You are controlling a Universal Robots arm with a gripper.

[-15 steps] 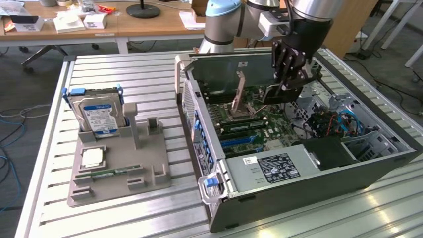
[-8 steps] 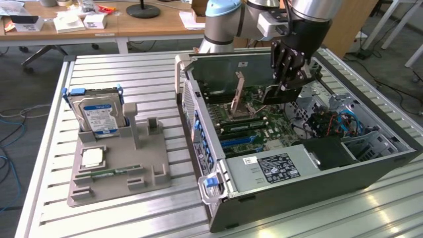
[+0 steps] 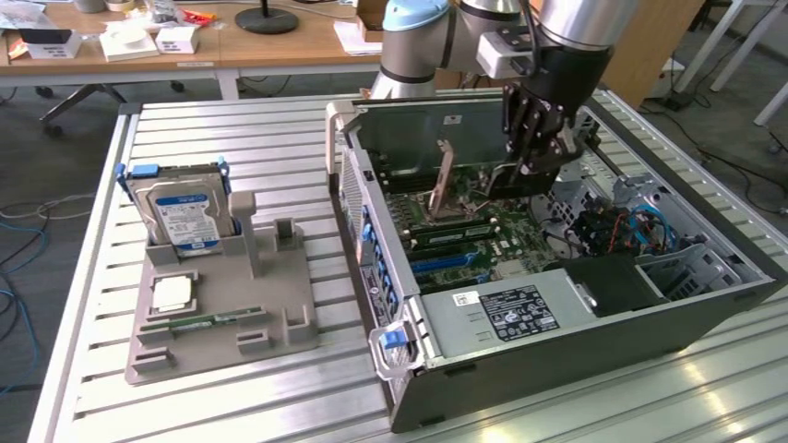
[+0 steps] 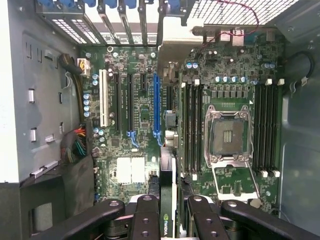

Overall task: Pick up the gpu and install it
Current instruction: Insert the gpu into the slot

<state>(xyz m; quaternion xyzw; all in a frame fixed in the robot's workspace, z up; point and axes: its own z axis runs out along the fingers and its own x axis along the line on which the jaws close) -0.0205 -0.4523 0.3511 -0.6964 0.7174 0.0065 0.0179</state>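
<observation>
Gpu [image 4: 167,200] in jaws over motherboard [image 4: 142,120], near blue slot [image 4: 157,107].

Above motherboard [image 4: 135,120]: gpu [image 4: 166,220] (in hand [image 3: 532,168]).

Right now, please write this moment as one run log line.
stage: install | gripper: shut on gpu | gpu: held over motherboard inside case, not yet seated
</observation>
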